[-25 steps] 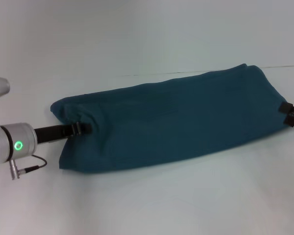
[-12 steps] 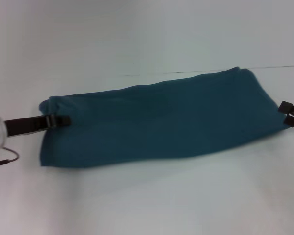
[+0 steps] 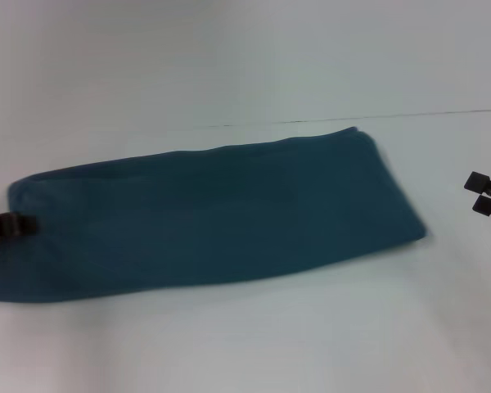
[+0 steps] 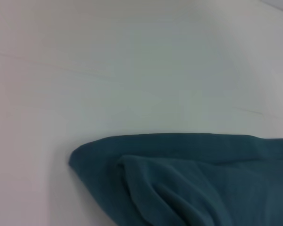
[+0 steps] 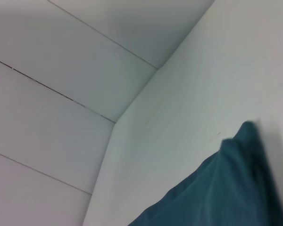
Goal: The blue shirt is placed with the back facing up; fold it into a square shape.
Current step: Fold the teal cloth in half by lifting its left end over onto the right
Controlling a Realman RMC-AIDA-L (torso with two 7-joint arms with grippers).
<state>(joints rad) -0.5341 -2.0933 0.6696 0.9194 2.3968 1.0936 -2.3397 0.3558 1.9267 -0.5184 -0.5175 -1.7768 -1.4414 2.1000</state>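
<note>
blue shirt (image 3: 204,217) — 1 | claws — 2: left claw (image 3: 16,224), right claw (image 3: 484,195)

Rumpled blue shirt (image 4: 188,179) end on white table (image 4: 132,70)

Left gripper (image 3: 16,224) sits low at the far left edge, right gripper (image 3: 484,195) at the far right, jaws parted.

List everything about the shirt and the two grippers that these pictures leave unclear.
- Blue shirt, head view: its left end runs off the frame edge. Lettering side is not in view.
- Left gripper, head view: only the dark fingertips show at the frame edge on the shirt's end; how they stand is unclear.
- Right gripper, head view: cut by the right edge, apart from the shirt.
- Both wrist views: no fingers visible.
</note>
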